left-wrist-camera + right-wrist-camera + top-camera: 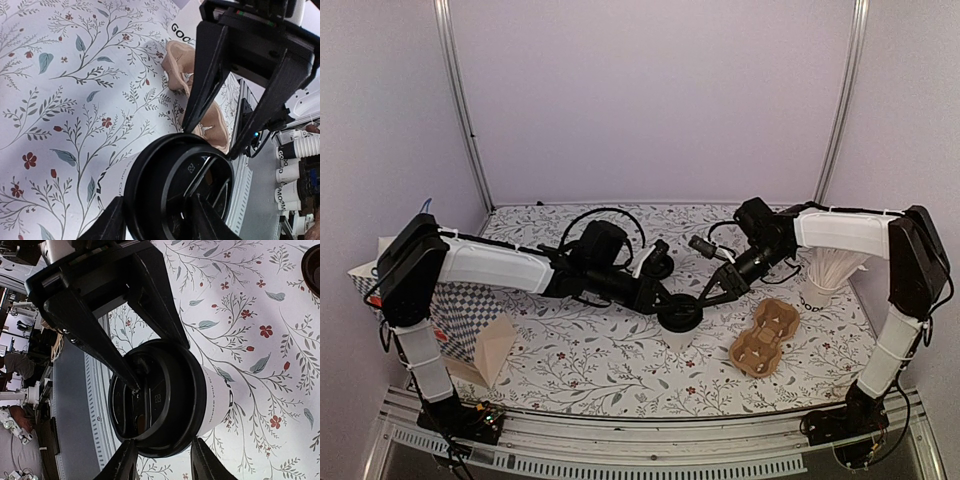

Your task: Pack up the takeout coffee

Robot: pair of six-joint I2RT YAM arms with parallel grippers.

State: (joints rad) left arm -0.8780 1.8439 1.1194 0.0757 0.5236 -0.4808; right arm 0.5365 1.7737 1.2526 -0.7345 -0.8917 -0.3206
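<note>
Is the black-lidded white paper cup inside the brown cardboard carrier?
No, the cup stands on the flowered table, beside the carrier.

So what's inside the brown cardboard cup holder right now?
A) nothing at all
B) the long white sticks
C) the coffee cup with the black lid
A: the cup holder lies on the table with its pockets empty, while the coffee cup stands beside it and the white sticks sit in their own cup farther back.
</note>
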